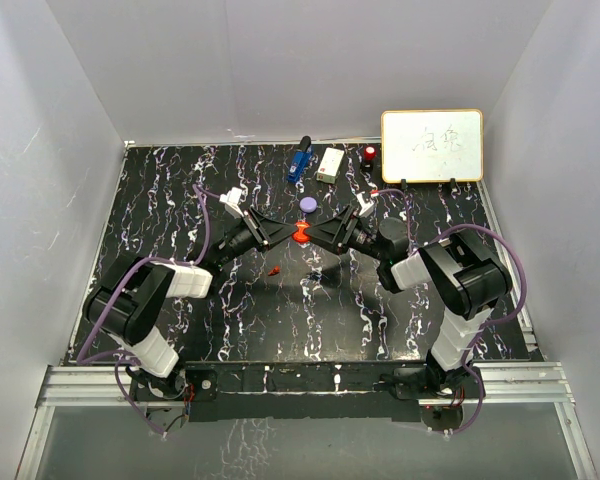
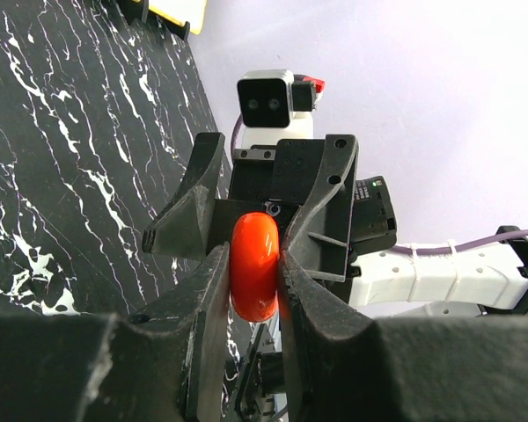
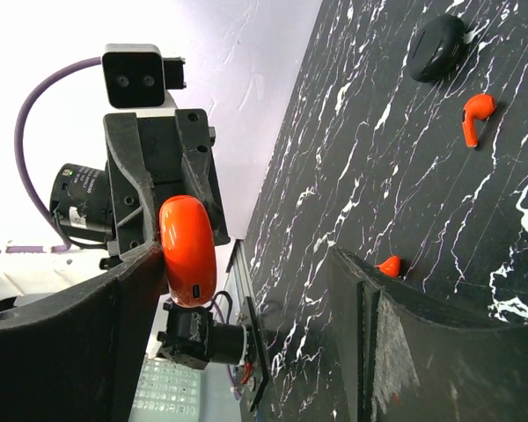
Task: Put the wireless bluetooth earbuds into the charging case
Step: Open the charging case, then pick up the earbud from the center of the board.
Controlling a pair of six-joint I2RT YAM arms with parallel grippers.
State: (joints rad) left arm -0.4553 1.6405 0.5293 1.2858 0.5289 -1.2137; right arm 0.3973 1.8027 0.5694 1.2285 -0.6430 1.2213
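Our left gripper (image 2: 255, 281) pinches the red charging case (image 2: 254, 265) above mid-tabletop (image 1: 160, 200); our right gripper (image 3: 264, 308) has its jaws spread around it. One red earbud (image 3: 477, 115) lies near-left on the tabletop.

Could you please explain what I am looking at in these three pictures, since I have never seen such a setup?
Two robot arms stand at the near edge of a black marbled table. One picture looks down from above; the other two come from cameras on each wrist. The left gripper is shut on a red case, held in the air between the arms. The right gripper faces it with jaws open; one jaw lies against the case. On the table lie a red earbud, a purple case, a dark case, a blue gadget and a whiteboard.
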